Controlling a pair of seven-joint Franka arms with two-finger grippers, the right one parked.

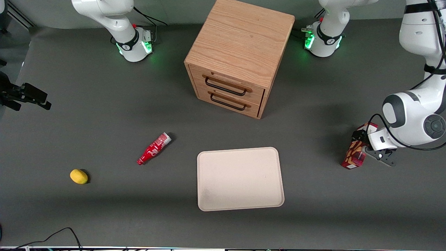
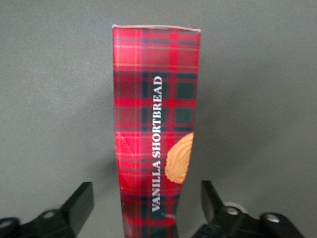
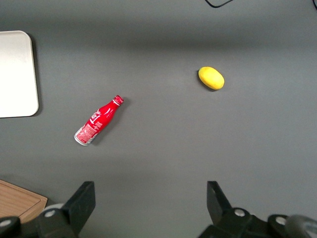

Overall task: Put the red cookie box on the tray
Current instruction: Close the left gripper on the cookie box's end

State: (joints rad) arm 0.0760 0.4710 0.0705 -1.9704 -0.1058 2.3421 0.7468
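Observation:
The red cookie box [image 1: 354, 157], a slim tartan carton with cookie pictures, lies on the grey table toward the working arm's end. In the left wrist view the box [image 2: 153, 109] reads "VANILLA SHORTBREAD". My left gripper [image 1: 361, 145] is low over the box's end farther from the front camera. It is open, with one finger [image 2: 81, 201] on each side of the box and a gap showing at both. In that view the gripper [image 2: 146, 192] straddles the carton without touching it. The cream-beige tray [image 1: 240, 179] lies empty near the table's middle, well apart from the box, and its edge shows in the right wrist view [image 3: 15, 74].
A wooden two-drawer cabinet [image 1: 237, 55] stands farther from the front camera than the tray. A small red bottle [image 1: 153, 149] lies on its side beside the tray, toward the parked arm's end. A yellow lemon-like object [image 1: 78, 176] lies farther that way.

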